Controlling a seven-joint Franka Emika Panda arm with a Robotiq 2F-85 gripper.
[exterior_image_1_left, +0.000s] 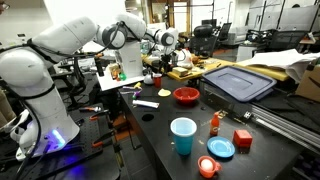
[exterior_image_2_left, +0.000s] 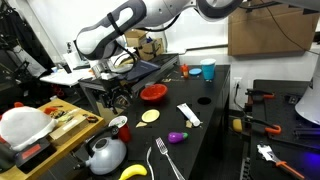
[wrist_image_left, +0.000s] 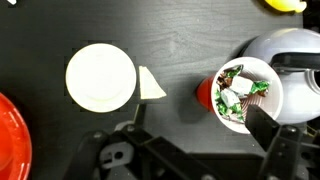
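The wrist view alone shows wrapped sweets inside the red cup (wrist_image_left: 243, 93). It misses the fork (exterior_image_2_left: 165, 160), which an exterior view shows lying nearer on the table (exterior_image_2_left: 215, 130). Counted about the tool (wrist_image_left: 200, 130): one cup, one pale disc (wrist_image_left: 100, 77), one wedge (wrist_image_left: 150, 85), one red bowl (wrist_image_left: 8, 140), one kettle (wrist_image_left: 290, 45). The tool's jaws stand wide apart, gripping nothing. The cup sits just beside the right-hand finger, close to the kettle
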